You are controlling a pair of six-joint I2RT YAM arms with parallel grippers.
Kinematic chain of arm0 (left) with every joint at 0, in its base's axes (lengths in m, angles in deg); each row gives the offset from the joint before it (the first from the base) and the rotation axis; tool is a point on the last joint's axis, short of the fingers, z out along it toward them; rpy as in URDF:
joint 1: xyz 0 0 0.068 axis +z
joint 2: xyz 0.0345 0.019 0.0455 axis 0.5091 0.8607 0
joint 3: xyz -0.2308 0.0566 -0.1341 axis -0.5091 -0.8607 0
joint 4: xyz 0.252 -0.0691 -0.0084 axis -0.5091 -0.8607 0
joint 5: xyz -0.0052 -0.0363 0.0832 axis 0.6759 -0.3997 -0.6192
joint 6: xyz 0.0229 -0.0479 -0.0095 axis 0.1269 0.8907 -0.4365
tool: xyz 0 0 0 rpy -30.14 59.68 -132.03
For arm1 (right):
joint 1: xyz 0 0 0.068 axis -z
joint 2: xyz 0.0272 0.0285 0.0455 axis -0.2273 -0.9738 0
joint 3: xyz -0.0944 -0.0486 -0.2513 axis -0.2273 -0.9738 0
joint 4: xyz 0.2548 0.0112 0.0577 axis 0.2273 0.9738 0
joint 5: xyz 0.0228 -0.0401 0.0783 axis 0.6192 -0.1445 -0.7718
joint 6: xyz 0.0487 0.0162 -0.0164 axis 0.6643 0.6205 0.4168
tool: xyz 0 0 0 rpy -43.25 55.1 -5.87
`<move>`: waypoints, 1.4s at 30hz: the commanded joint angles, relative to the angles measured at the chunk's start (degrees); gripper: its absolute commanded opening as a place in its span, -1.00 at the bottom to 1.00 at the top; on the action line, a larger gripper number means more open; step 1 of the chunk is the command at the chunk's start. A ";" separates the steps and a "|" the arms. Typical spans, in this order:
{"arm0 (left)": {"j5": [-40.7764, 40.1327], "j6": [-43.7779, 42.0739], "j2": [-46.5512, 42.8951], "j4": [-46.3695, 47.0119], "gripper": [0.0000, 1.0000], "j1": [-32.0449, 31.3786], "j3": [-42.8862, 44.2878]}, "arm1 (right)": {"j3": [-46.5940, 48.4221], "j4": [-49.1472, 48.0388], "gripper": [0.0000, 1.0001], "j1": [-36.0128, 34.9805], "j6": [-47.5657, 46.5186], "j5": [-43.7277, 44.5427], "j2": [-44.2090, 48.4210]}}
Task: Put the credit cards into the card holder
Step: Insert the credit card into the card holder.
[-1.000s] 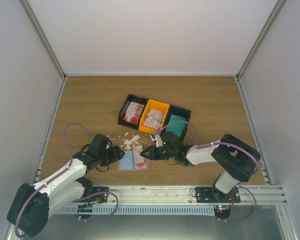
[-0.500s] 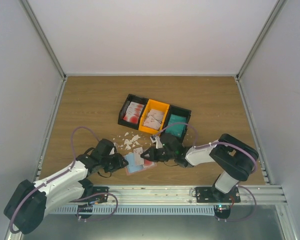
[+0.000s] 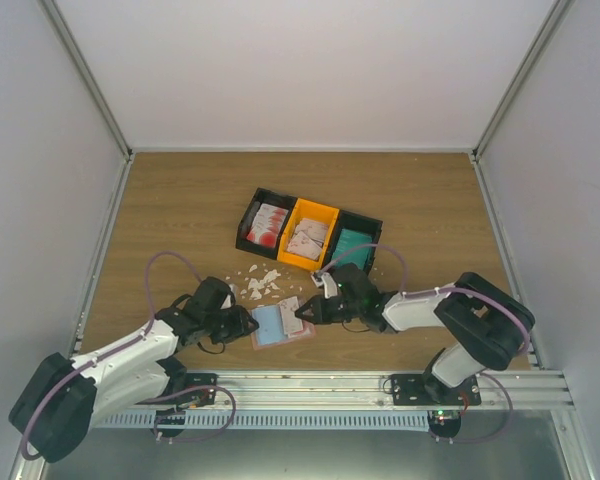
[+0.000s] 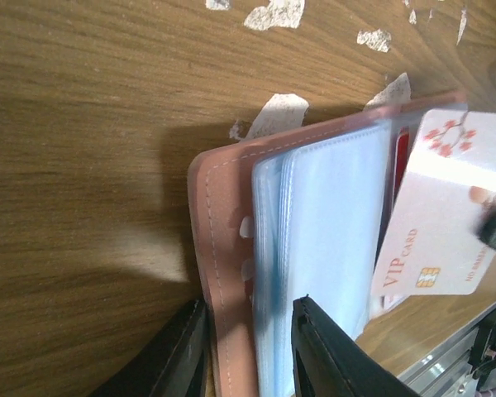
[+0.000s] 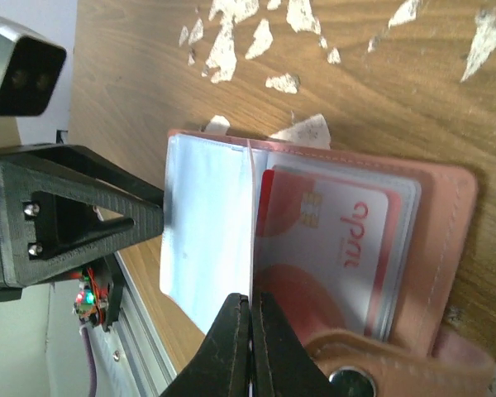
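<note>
Over the last second my left gripper had slid in and begun closing on the near edge of the salmon-pink folding card holder, which lay open on the wooden tabletop. My right gripper, pinched tight on the white red-printed credit card, had drawn back. The card hung tilted over the clear sleeves, and I judged it not yet inserted.

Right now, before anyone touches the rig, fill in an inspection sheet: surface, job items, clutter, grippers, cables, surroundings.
Surface: wooden table.
Job's things: card holder lies open, one sleeved card inside; VIP card held over it; spare cards in the tray.
Clutter: white scraps beside the holder.
Grippers: left gripper closing on card holder's edge; right gripper shut on VIP card.
Cables: pink cable loops on both arms, one arching by the tray.
Surroundings: white walls, metal rail.
</note>
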 commanded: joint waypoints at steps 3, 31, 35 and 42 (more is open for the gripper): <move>-0.96 -0.85 2.97 2.73 -0.39 -0.65 -0.90 | 1.09 -2.52 -0.99 -0.23 -0.38 -5.50 -4.64; 0.50 0.38 2.10 6.31 -0.64 -1.92 -3.97 | -1.26 -17.33 -0.99 -3.50 16.00 -4.25 -14.59; 0.48 0.63 2.19 6.86 -0.69 -2.14 -4.37 | -0.99 -17.86 -0.99 -3.90 17.31 -3.05 -15.26; 0.44 0.78 2.12 7.24 -0.76 -2.41 -4.57 | 0.28 -18.29 -0.99 -4.76 17.76 -4.01 -17.34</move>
